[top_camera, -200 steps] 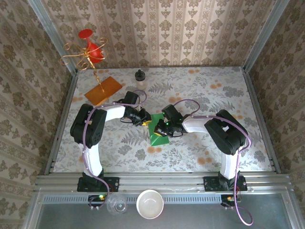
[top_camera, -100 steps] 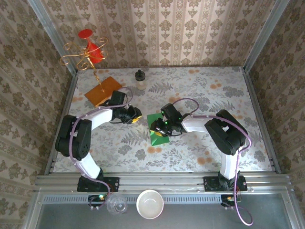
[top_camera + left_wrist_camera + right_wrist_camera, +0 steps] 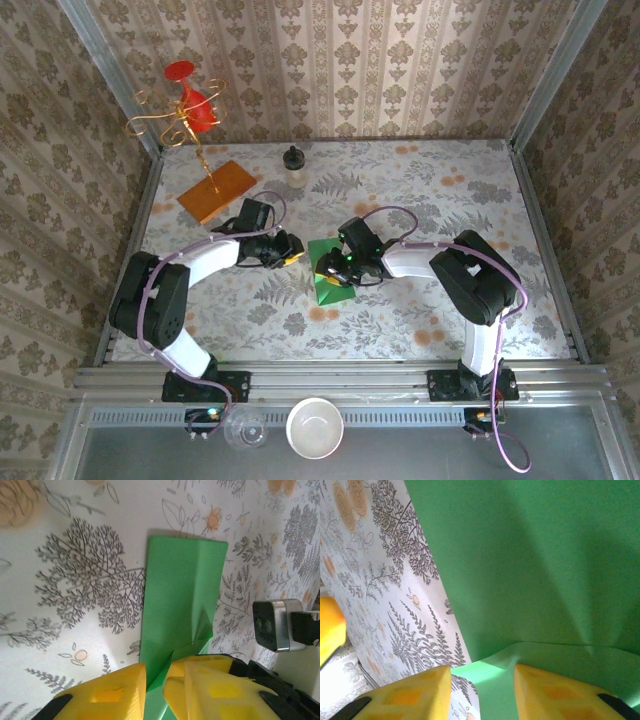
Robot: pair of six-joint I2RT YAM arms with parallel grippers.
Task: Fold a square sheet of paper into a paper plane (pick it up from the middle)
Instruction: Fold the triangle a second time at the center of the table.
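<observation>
Only the right gripper straddles the square sheet of paper (image 3: 182, 590); left fingers (image 3: 110, 690) narrow; right fingers (image 3: 410, 692) wider.

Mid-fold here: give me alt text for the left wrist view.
A folded, creased green sheet of paper lies on the floral table, its near end hidden behind the left pincer, whose yellow fingers stand a narrow gap apart.
</observation>
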